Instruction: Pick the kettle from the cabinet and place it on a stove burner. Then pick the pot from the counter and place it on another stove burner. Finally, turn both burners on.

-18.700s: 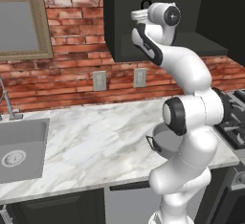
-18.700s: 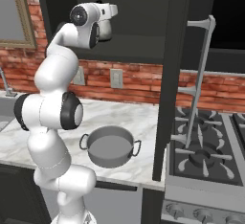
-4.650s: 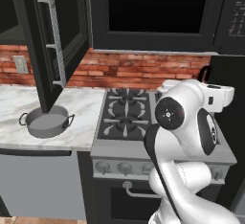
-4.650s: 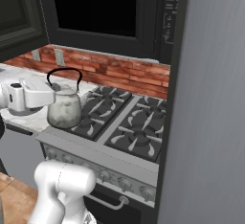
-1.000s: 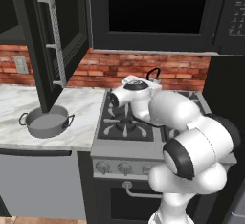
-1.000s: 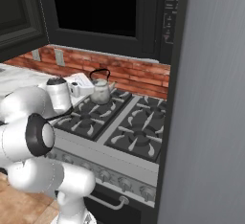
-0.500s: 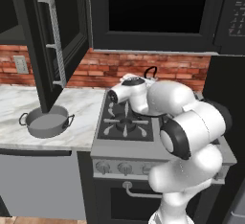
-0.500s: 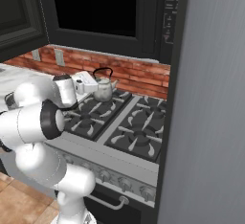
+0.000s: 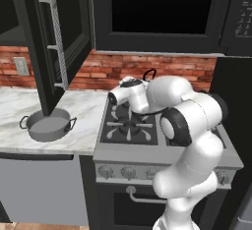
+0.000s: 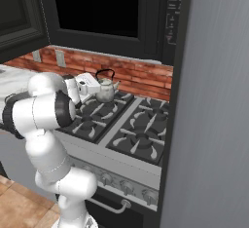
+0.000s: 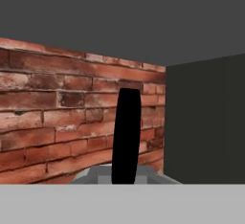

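The end effector (image 10: 95, 88) is seen clamped on the kettle (image 10: 105, 92), gripped at its black arched handle (image 11: 126, 137), which is judged the right hold; the small, rigid metal body is likely light but smooth. Directly beneath it lies the rear left stove burner (image 10: 100, 106), on or just above which the kettle is held. Compared with a second earlier, the kettle has been carried further back. Well off to the side, the pot (image 9: 47, 126) waits on the surface (image 9: 83, 107).

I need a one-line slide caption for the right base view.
Arm holds the kettle by its handle over the stove's rear left burner, brick wall behind.
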